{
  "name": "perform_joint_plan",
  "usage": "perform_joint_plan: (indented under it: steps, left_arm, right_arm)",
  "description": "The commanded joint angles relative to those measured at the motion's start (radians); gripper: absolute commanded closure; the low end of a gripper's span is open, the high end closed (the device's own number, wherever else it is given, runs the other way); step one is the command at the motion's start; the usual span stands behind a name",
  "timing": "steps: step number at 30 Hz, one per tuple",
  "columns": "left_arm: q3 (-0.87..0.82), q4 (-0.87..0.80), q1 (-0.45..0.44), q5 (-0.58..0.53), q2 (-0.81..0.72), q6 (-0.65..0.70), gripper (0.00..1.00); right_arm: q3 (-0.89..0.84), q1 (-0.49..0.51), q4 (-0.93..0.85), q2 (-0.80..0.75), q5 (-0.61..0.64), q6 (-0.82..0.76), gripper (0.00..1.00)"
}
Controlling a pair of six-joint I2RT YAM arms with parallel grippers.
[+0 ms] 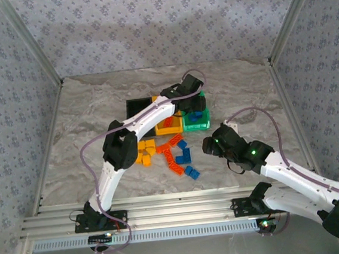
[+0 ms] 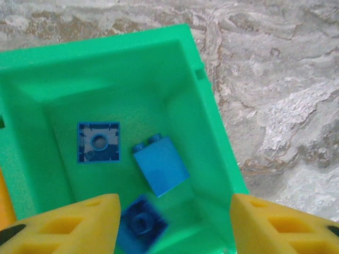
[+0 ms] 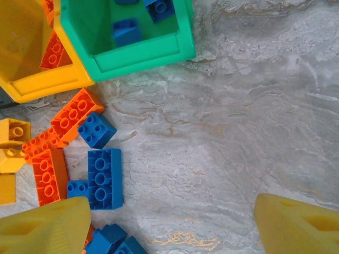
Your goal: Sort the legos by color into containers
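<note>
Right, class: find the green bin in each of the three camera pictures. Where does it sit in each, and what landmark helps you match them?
Top external: green bin at table centre, right of the yellow bin, partly under the left arm.
Left wrist: it covers the left and middle.
Right wrist: top edge, left of centre.
Shared landmark: the blue bricks inside it.

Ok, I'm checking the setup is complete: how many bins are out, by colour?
Black bin: 1
Yellow bin: 1
Green bin: 1
Total: 3
</note>
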Motion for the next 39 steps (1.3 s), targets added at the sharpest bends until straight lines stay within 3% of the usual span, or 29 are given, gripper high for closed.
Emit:
perform_joint_plan:
  steps: [1, 4, 11, 17, 23, 30, 39]
  left_arm:
    - [-0.012, 0.014, -0.012, 0.03, -0.105, 0.0, 0.34]
    - [-0.136, 0.083, -0.028, 0.052, -0.224, -0.006, 0.24]
    - [-0.625, 0.252, -0.061, 0.042, -0.607, -0.05, 0.01]
    - [-1.063, 0.302, -0.078, -0.046, -0.925, -0.154, 0.01]
    - [-1.364, 0.246, -0.095, -0.152, -1.208, -0.279, 0.0]
    - [-1.545, 0.159, -0.094, -0.243, -1.452, -0.383, 0.0]
    - [-1.586, 0.116, -0.094, -0.266, -1.489, -0.406, 0.01]
  right_arm:
    - [-0.016, 0.0, 0.039, 0.015, -0.045, -0.012, 0.17]
    - [-0.024, 0.01, 0.077, 0.052, -0.092, -0.023, 0.18]
    - [-0.001, 0.079, 0.192, 0.219, -0.132, -0.05, 0.2]
    - [0.056, 0.113, 0.256, 0.377, -0.126, -0.051, 0.23]
    - [0.113, 0.118, 0.315, 0.51, -0.125, -0.036, 0.27]
    - [0.182, 0.118, 0.323, 0.658, -0.121, -0.027, 0.34]
    - [0.211, 0.114, 0.229, 0.756, -0.075, 0.044, 0.52]
